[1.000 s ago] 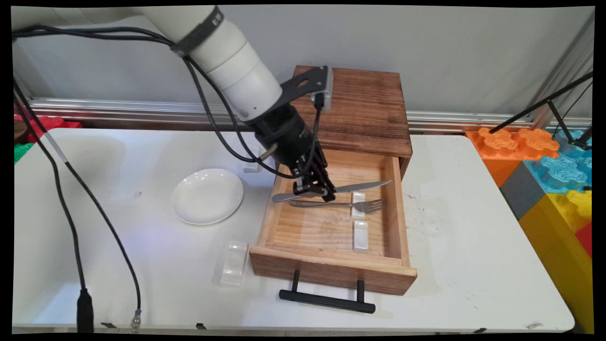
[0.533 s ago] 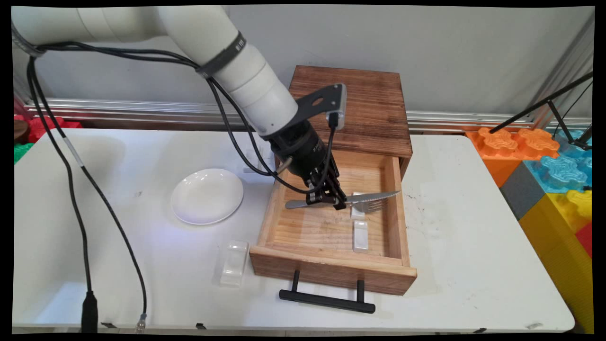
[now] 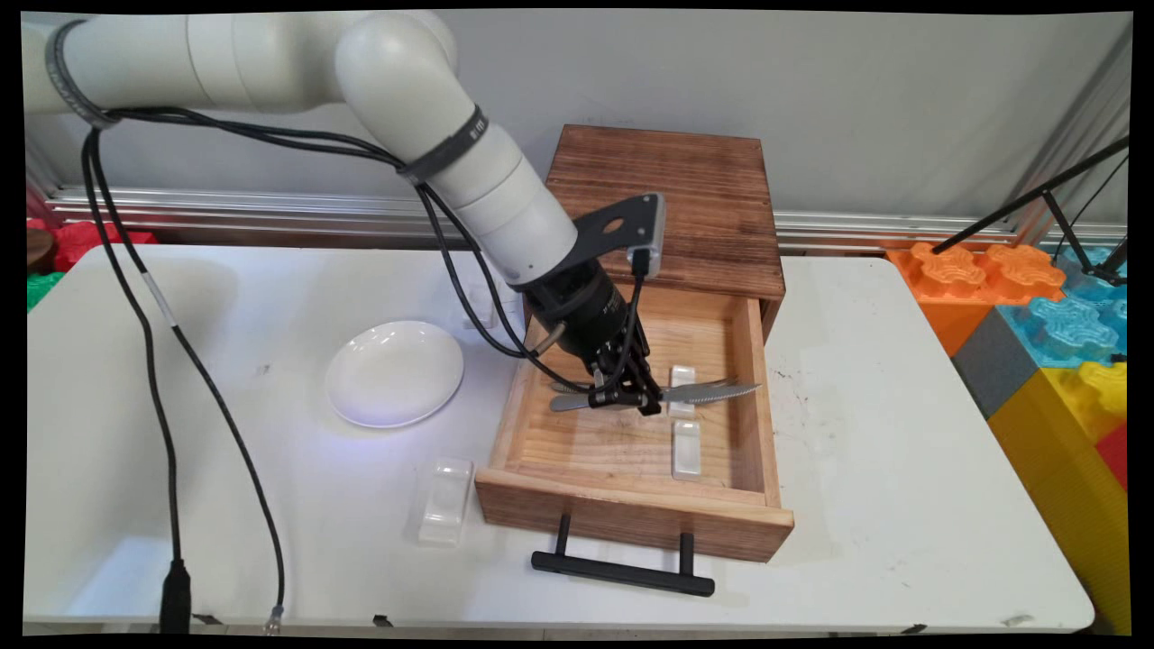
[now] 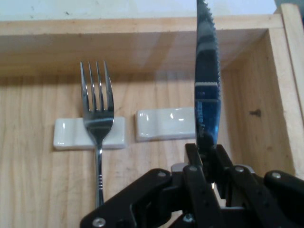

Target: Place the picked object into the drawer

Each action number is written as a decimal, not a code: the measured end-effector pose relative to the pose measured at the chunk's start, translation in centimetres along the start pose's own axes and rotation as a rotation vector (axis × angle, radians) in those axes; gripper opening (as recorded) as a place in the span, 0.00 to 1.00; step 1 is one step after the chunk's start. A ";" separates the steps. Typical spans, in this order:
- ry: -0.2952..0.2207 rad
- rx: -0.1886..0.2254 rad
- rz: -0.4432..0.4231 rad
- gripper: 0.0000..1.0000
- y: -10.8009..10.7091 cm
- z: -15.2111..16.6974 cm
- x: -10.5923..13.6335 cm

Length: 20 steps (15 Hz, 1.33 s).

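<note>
Gripper (image 3: 622, 401) clamped on a knife (image 4: 207, 95) – inside the open drawer (image 3: 631, 518), above the fork (image 4: 97, 118)

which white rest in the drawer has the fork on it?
The far rest carries the fork; the near rest is bare, under the knife in the hand.

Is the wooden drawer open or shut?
Open. The drawer is pulled out toward the table's near side, showing a fork inside; the gripper holds a knife above it.

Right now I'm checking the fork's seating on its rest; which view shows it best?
The hand view: the silver metal fork lies with its neck across a white ceramic rest, tines clear. In the main view the black end effector and held steel knife mostly hide it.
</note>
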 end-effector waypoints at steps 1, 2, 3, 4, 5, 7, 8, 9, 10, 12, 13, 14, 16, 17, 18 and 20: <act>-0.002 -0.001 0.001 0.00 0.0 0.2 -0.1; -0.004 -0.002 0.002 0.00 -0.1 0.6 -0.3; -0.007 -0.004 0.003 0.00 -0.1 0.9 -0.5; -0.010 -0.006 0.003 0.00 -0.2 1.2 -0.8; -0.012 -0.007 0.003 0.00 -0.2 1.5 -1.0; -0.018 -0.009 0.000 0.00 -0.3 2.1 -1.5; -0.020 -0.010 -0.002 0.00 -0.3 2.4 -1.7; -0.021 -0.010 -0.004 0.00 -0.3 2.5 -1.8; -0.023 -0.011 -0.007 0.00 -0.4 2.8 -2.0; -0.027 -0.014 -0.013 0.00 -0.4 3.3 -2.3; -0.029 -0.015 -0.016 0.00 -0.5 3.5 -2.5; -0.029 -0.016 -0.018 0.00 -0.5 3.6 -2.6; -0.033 -0.018 -0.025 0.00 -0.5 4.0 -2.8; -0.035 -0.019 -0.027 0.00 -0.5 4.0 -2.9; -0.037 -0.021 -0.030 0.00 -0.6 4.2 -3.1; -0.042 -0.024 -0.034 0.00 -0.5 4.4 -3.3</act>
